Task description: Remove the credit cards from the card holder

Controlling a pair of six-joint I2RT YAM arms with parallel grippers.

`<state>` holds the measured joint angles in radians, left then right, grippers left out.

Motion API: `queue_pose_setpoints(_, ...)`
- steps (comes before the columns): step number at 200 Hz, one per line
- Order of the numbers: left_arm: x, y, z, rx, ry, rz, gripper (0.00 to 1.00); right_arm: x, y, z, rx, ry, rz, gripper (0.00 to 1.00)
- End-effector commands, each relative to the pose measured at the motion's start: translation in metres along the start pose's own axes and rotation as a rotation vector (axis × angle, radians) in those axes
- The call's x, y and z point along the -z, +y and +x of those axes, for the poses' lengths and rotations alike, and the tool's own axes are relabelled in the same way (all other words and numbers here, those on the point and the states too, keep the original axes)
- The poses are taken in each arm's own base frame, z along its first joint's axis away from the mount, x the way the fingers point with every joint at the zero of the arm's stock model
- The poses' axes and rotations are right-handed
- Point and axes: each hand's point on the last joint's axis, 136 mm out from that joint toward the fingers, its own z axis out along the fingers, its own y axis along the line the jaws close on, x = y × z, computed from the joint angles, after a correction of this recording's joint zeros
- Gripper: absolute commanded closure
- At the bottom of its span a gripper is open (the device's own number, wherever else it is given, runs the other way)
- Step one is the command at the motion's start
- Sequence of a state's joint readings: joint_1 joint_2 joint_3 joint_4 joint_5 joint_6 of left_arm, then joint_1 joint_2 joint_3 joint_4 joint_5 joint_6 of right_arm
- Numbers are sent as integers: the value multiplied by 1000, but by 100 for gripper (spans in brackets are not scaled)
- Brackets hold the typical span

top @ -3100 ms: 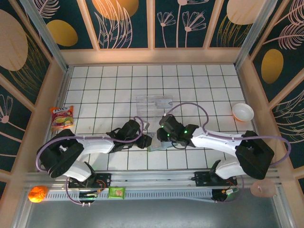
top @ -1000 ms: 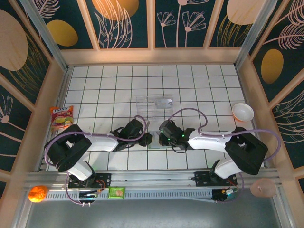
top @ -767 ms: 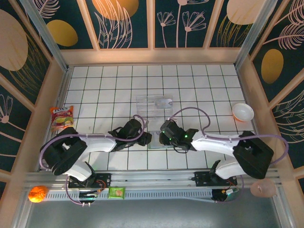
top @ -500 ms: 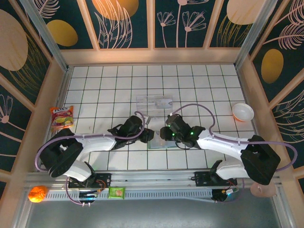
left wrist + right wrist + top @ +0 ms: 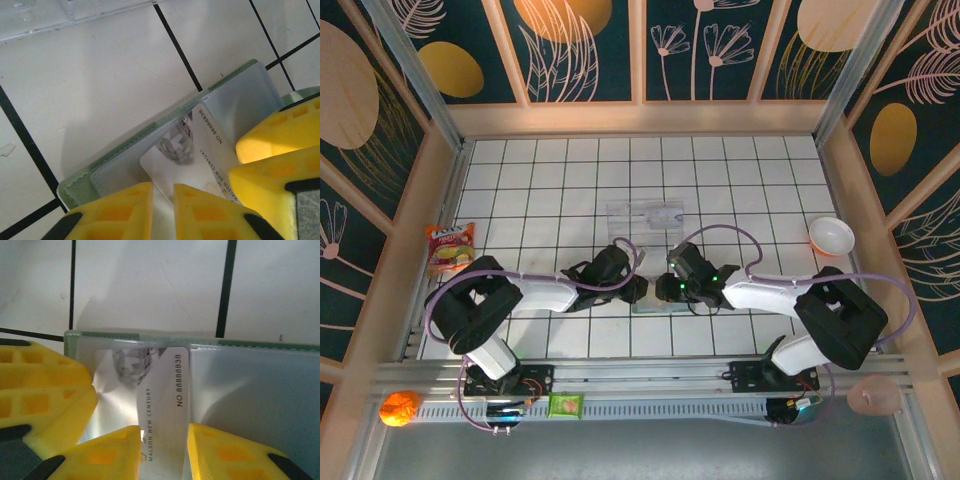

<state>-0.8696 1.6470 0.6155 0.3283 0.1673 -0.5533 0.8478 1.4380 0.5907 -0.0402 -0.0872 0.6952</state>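
While right tool straddles credit card in open card holder, left tool beside, closing.

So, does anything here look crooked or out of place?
One credit card sits askew in the open card holder: sticking partly out, its corner angled across the pocket. Nothing looks spilled or damaged.

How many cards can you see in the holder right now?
1: a printed card poking out of a pocket of the open holder, near its fold. More may be hidden inside the pockets.
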Motion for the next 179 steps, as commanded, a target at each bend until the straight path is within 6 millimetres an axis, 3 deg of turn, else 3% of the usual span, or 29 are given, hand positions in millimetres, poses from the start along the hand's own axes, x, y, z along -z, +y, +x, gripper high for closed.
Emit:
queue_pose_setpoints(1, -6, 20, 36, 19, 94, -44, 85, -1, -20, 8, -34, 9, 64, 68)
queue_pose_setpoints(48, -6, 28, 57, 50, 130, -38, 90, -2, -34, 18, -41, 32, 109, 67)
queue_pose_setpoints(78, -6, 25, 53, 45, 123, -28, 90, -1, -10, 17, -3, 27, -21, 69)
queue_pose_setpoints(109, -6, 23, 50, 40, 120, -27, 92, 0, 5, 14, -16, 34, -115, 77)
queue_pose_setpoints(179, -3, 26, 50, 43, 114, -42, 98, 2, -16, 18, -137, 41, -124, 100)
